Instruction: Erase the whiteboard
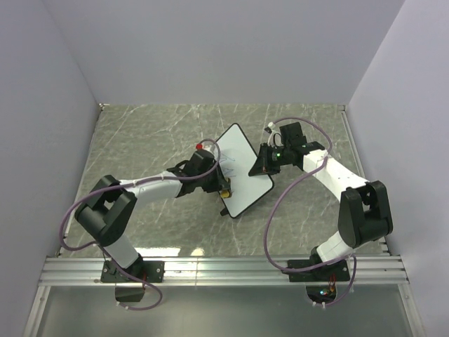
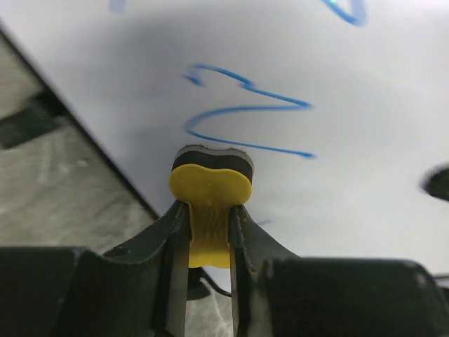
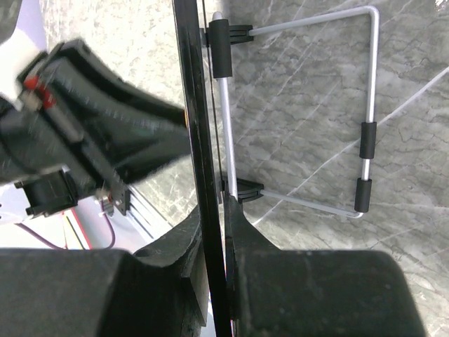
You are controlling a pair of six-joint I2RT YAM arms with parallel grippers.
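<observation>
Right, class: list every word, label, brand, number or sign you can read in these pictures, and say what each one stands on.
No readable text in any view.
On the whiteboard: a blue squiggle, a loose zigzag loop, no clear letter or number.
At the same board's top edge: blue strokes, cut off and blurred, unreadable.
On the yellow eraser: no marking shows.

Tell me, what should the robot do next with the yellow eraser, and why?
Probably slide the eraser forward over the blue squiggle. The left claw pinches it at the whiteboard just short of that squiggle, and the right claw grips the board's edge.
</observation>
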